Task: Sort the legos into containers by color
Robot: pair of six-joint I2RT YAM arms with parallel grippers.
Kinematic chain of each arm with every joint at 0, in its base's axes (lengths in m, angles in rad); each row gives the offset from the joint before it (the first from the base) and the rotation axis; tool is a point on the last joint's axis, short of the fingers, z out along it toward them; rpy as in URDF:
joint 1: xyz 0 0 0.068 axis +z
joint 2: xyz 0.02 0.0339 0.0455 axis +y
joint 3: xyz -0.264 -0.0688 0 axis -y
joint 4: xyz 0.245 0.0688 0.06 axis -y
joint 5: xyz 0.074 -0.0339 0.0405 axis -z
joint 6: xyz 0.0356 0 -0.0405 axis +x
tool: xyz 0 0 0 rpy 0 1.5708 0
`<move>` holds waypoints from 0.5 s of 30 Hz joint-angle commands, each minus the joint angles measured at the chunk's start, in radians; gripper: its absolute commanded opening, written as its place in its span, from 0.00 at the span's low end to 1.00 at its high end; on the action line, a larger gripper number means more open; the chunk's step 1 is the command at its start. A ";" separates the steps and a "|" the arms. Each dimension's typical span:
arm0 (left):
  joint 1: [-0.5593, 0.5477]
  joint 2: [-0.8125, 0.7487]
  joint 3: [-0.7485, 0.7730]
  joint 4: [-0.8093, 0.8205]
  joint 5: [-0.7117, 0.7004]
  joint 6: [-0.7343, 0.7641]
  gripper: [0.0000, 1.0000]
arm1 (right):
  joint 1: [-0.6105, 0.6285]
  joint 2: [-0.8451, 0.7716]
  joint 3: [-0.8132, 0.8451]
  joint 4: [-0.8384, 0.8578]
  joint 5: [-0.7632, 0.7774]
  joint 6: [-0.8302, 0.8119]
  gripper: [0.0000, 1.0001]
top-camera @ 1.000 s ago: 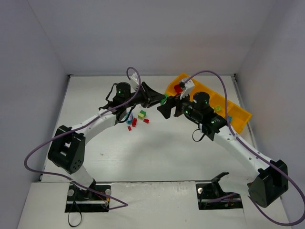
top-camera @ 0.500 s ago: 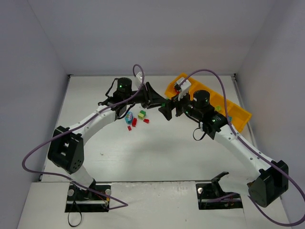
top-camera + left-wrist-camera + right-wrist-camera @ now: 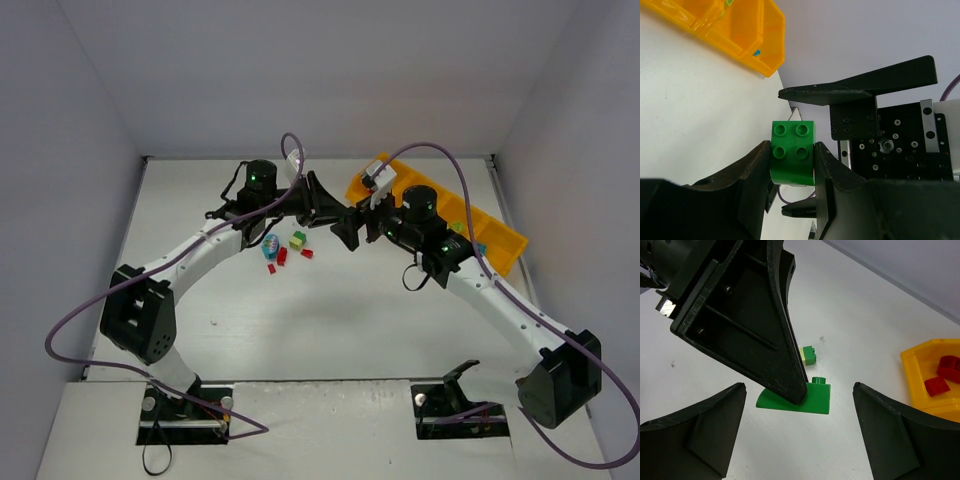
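Left gripper point(image 3: 792, 167) pinching small green four-stud plastic brick point(image 3: 792, 145).
My right gripper point(image 3: 800, 390) gapes wide, brick between its fingers.

Both arms angled inward, left tool point(image 3: 791, 150) clamped tight, right tool point(image 3: 799, 389) spread wide, facing it.

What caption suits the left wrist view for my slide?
Left gripper shut on a green lego, studs facing the camera; orange tray at upper left.

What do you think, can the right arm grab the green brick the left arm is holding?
Probably yes. On the right arm, the jaws stand wide open, facing the green brick; the left arm pinches only two of its sides. Nothing sits between.
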 commanded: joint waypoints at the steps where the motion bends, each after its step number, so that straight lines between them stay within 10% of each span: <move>1: 0.002 -0.054 0.058 0.055 0.025 0.005 0.00 | 0.010 0.000 0.043 0.064 -0.025 -0.001 0.84; 9: 0.002 -0.054 0.053 0.053 0.027 0.004 0.00 | 0.016 -0.005 0.034 0.091 -0.003 -0.001 0.63; 15: 0.001 -0.054 0.053 0.055 0.027 0.002 0.00 | 0.016 -0.002 0.022 0.087 -0.002 -0.001 0.24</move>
